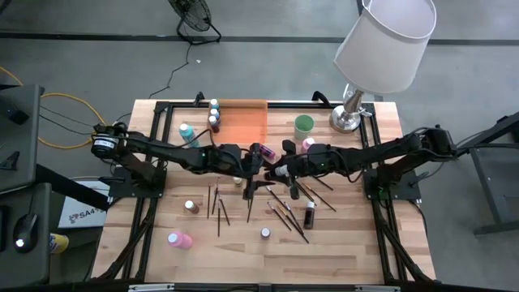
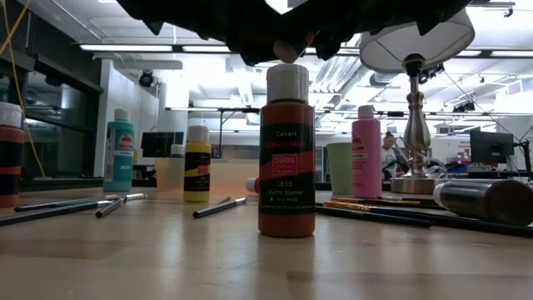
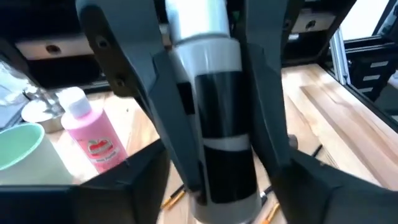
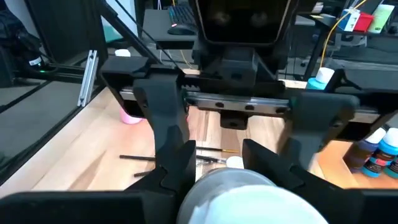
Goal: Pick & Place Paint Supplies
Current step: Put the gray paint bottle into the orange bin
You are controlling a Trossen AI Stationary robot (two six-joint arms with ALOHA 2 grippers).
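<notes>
A white-capped paint bottle with a pale body and a black label hangs in the air over the middle of the table, between my two grippers. My right gripper comes in from the table's right and is shut on it. My left gripper faces it from the left, open, with one finger on each side of the bottle's lower part. The right wrist view shows the cap up close. Thin dark paintbrushes lie flat on the wood below. My right gripper pinches the bottle's cap between its two fingers. They slant down from the table's right. The bottle is held roughly on its side, cap toward my right gripper, and is lifted clear.
An orange tray, a green cup and a lamp stand toward the far edge. Bottles stand by the tray and on the near half: brown, pink, brown. A burnt-sienna bottle stands nearer the front edge than the grippers.
</notes>
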